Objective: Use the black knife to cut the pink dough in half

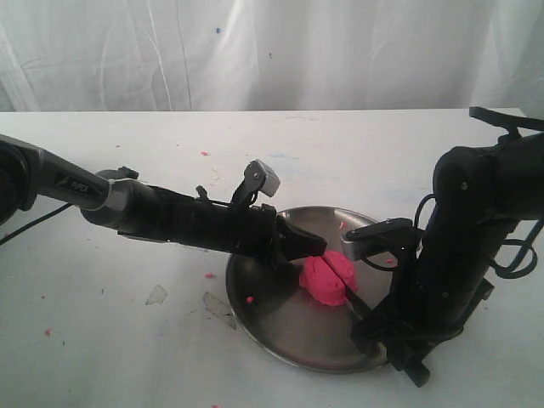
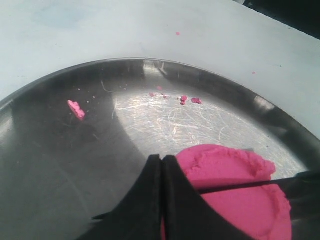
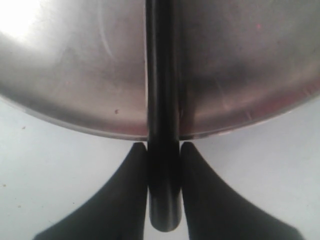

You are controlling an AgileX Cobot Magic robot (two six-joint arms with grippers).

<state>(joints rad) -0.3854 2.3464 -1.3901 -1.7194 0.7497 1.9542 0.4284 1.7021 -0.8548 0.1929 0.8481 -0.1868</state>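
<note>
Exterior: the steel plate (image 1: 272, 299) holds the pink dough (image 1: 327, 279) just ahead of the left gripper (image 1: 316, 246). Left wrist: its jaws meet, empty; the black knife (image 2: 240, 186) crosses the dough. Right wrist: the right gripper (image 3: 163, 150) clamps the knife handle at the rim.

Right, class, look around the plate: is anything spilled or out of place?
Yes. Pink crumbs lie loose on the metal plate, away from the pink dough, and more dot the white table. Two clear scraps also lie on the table by the plate's rim. These are stray bits, not damage.
</note>
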